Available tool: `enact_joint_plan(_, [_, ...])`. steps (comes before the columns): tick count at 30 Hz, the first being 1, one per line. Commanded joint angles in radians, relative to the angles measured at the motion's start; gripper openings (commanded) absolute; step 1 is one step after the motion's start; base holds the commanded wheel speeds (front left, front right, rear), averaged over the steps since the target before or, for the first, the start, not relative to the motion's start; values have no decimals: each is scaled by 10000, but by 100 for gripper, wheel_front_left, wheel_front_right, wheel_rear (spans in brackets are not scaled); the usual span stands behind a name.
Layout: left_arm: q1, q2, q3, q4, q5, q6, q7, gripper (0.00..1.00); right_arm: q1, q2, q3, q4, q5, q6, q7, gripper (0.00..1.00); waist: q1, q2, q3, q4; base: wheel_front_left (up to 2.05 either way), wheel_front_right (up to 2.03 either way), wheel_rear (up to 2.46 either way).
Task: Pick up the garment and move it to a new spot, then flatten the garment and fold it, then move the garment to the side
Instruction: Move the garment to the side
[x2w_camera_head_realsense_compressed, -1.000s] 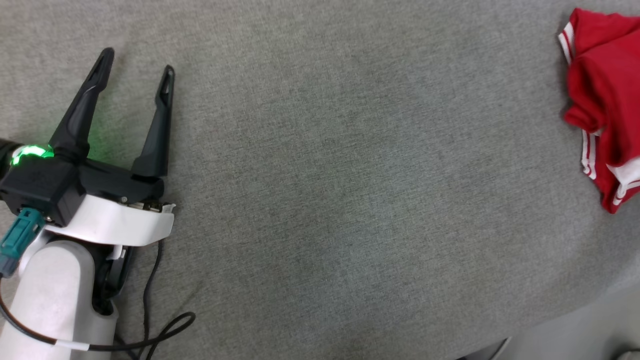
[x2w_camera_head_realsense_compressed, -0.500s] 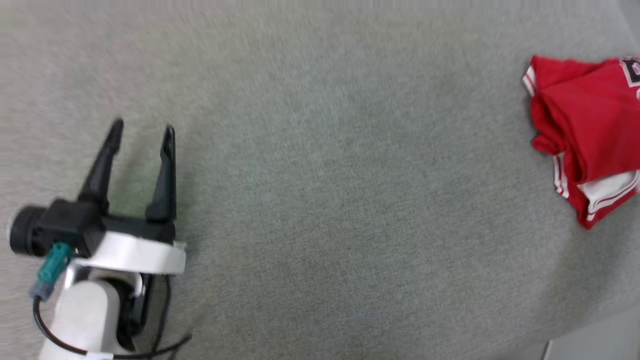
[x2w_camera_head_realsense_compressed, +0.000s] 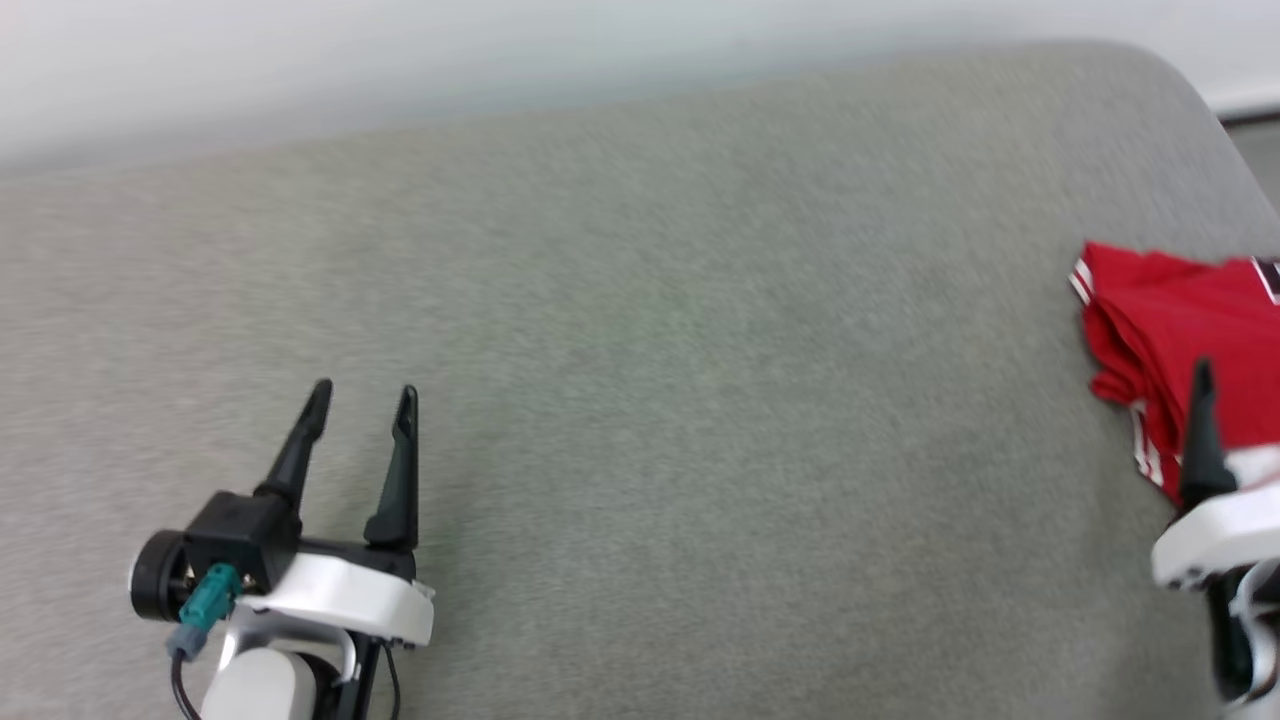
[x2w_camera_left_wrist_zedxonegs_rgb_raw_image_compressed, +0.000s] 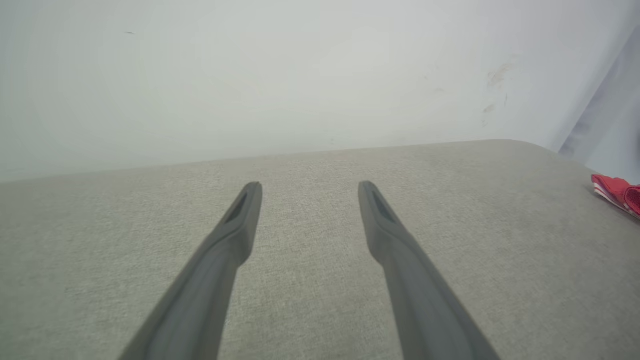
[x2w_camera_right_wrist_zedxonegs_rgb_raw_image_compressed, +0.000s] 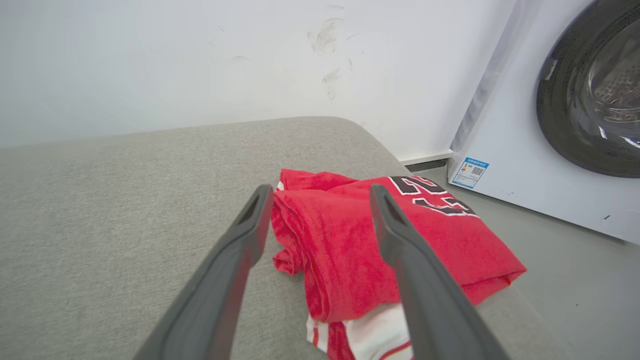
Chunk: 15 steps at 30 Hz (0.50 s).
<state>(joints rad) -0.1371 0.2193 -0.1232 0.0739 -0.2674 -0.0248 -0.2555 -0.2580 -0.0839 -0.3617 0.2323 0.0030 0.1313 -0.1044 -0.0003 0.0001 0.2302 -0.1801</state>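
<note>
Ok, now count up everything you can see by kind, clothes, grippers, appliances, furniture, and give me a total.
Shirts: 1, the red shirt
Grippers: 2, the left gripper and the right gripper, both open
Washing machines: 1, the washing machine
Tables: 1, the grey table that the shirt lies on
Total: 5

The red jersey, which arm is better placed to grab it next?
Right, probably. The right gripper is open with the garment just past its fingertips, while the left gripper, also open, sits far across the grey surface from it.
</note>
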Motion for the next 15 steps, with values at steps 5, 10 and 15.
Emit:
enact_joint_plan(5, [403,-177,5,390,64,111,-76,100,1119,222,646,-850,417,-12,179,100,3,-1,-1021,879,0,0,0])
enact_joint_plan(10, [854,-319,241,650,-75,305,-101,100,2091,329,1674,-1596,770,-12,462,100,3,-1,-1511,1180,0,0,0])
enact_joint_plan(15, [1417,-426,507,650,-26,506,-111,100,2908,341,2473,-2095,1327,-12,581,100,3,-1,-1917,1307,0,0,0])
